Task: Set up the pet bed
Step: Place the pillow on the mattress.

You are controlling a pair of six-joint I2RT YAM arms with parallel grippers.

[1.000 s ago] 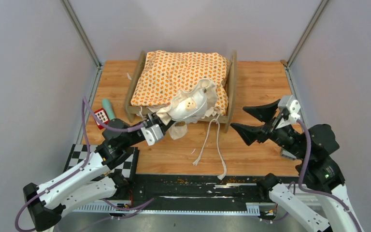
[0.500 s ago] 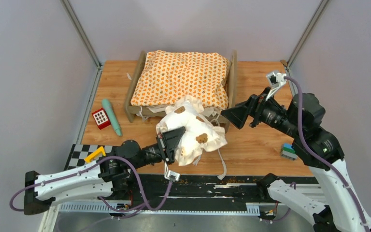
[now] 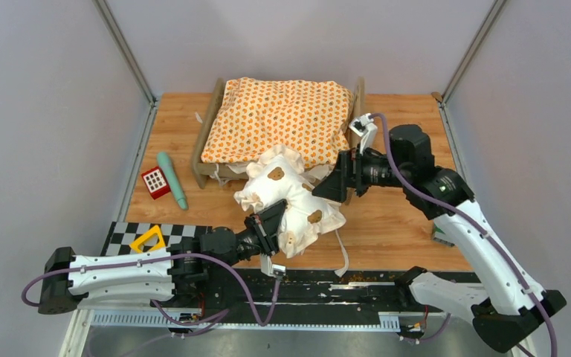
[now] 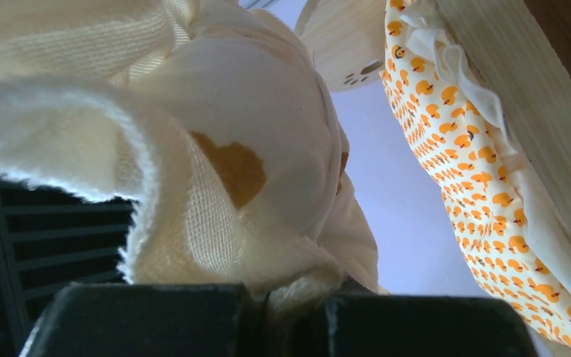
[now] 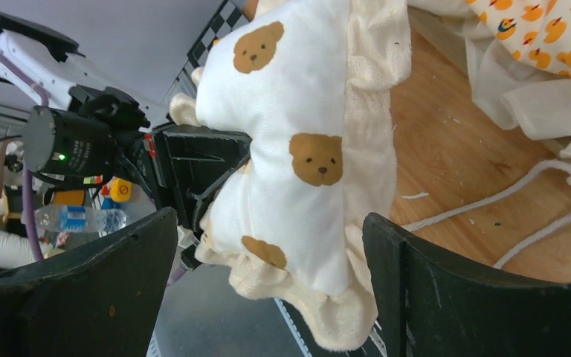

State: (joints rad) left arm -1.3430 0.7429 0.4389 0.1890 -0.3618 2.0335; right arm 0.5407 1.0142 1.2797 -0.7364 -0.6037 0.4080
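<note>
- since the left tool (image 3: 271, 223) is clamped on its frill, the pillow (image 3: 286, 195) is held up, likely for placing.
- the pet bed (image 3: 207, 132) stands just behind the pillow, cushion (image 3: 282, 119) on it.
- the right tool (image 3: 328, 189), jaws apart, is moving in on the pillow's right end.
- the left wrist view shows the pinched frill.

Counted: one pet bed (image 3: 207, 141); one orange-patterned cushion (image 3: 279, 119) on the pet bed; one white pillow (image 3: 286, 197) just in front of the pet bed; one red block (image 3: 155, 182), one teal stick (image 3: 171, 178) and one yellow triangular frame (image 3: 149, 239) left of the pet bed.
</note>
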